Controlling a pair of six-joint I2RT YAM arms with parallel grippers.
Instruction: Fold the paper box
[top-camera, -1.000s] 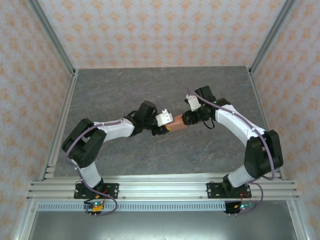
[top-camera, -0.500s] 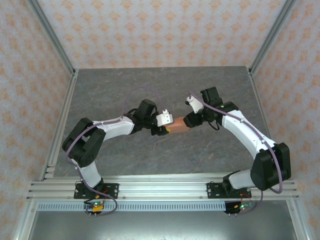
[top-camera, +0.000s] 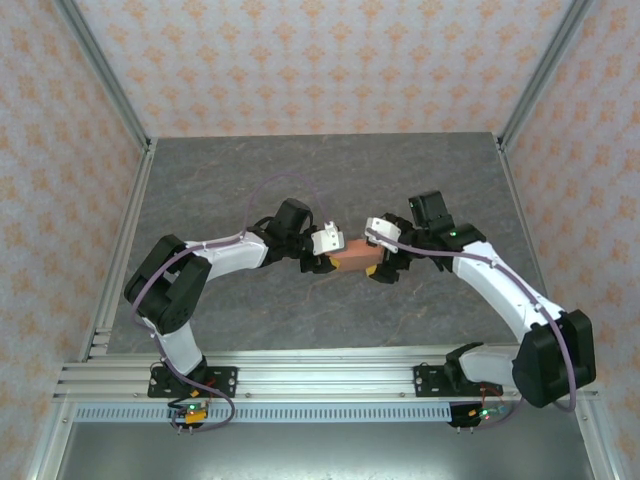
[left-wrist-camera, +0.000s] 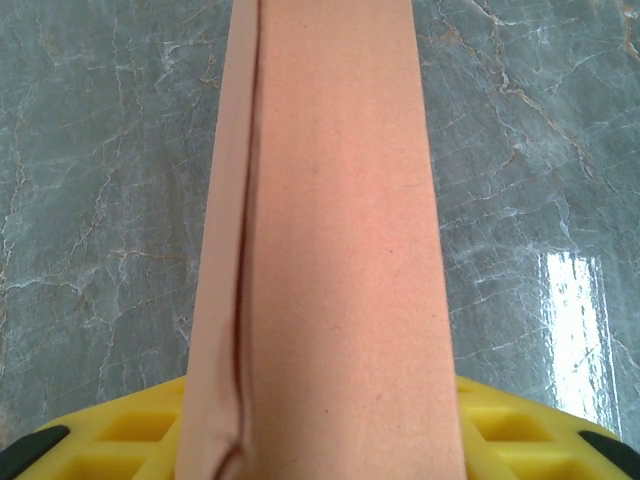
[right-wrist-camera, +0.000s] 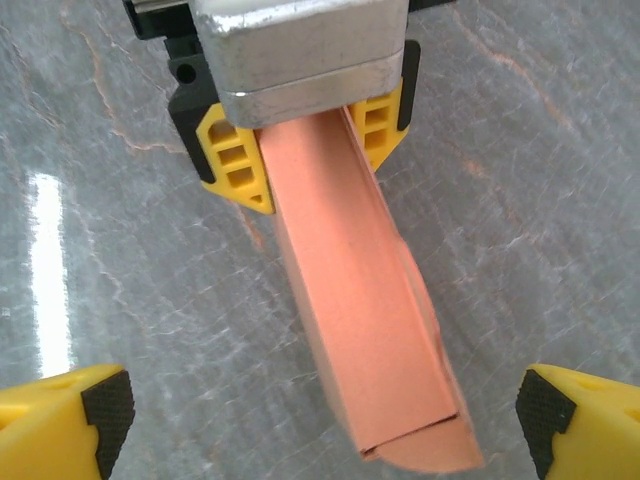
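The paper box (top-camera: 352, 254) is a salmon-orange, narrow flat box held just above the grey table. My left gripper (top-camera: 329, 259) is shut on its left end; in the left wrist view the box (left-wrist-camera: 330, 250) runs out from between the yellow fingers (left-wrist-camera: 530, 430). In the right wrist view the box (right-wrist-camera: 360, 330) sticks out of the left gripper (right-wrist-camera: 300, 150) towards me, a rounded flap (right-wrist-camera: 430, 455) at its near end. My right gripper (right-wrist-camera: 325, 412) stands open on either side of that end, pads (right-wrist-camera: 105, 410) apart from the card. From above, the right gripper (top-camera: 379, 264) sits at the box's right end.
The grey marble tabletop (top-camera: 300, 180) is bounded by aluminium rails (top-camera: 125, 240) at the sides and a frame beam (top-camera: 320, 375) along the near edge. Patterned walls (top-camera: 320, 60) enclose the back and both sides.
My right gripper has opened and let go of the box's right end, shifting towards the near edge. The left gripper keeps holding the box in the same place.
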